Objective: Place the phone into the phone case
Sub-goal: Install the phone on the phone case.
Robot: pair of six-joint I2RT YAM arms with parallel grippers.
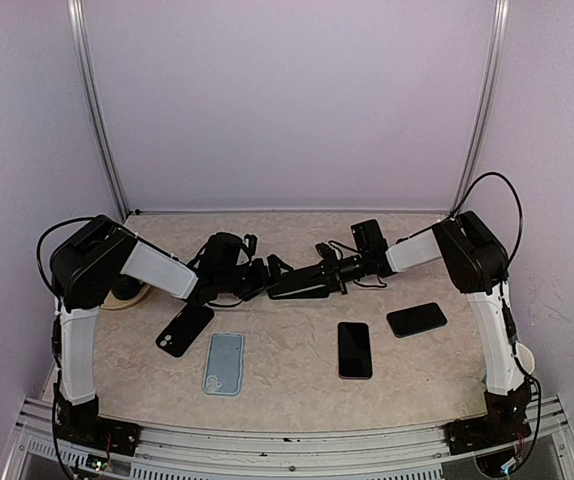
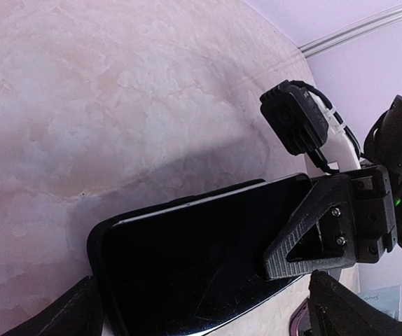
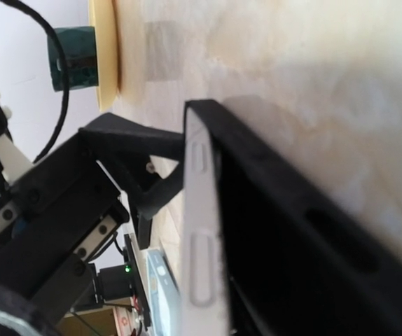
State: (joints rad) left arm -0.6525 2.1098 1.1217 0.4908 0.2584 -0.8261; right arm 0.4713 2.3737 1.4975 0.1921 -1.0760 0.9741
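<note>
A black phone (image 1: 292, 284) sits partly in a black phone case (image 2: 97, 241), both held low over the middle of the table. My right gripper (image 1: 319, 276) is shut on the phone's right end; one ribbed finger (image 2: 313, 231) lies across the screen (image 2: 194, 266). The phone's silver side (image 3: 199, 231) stands a little proud of the case wall (image 3: 306, 231). My left gripper (image 2: 201, 280) is open, with its fingertips (image 2: 68, 315) either side of the phone's left end. In the top view the left gripper (image 1: 259, 274) meets that end.
On the table lie a black phone (image 1: 355, 349), another black phone (image 1: 416, 319), a dark phone or case (image 1: 184, 329) and a light blue case (image 1: 224, 363). A yellow disc (image 1: 127, 296) sits by the left arm, and a white object (image 1: 523, 360) is at the right edge.
</note>
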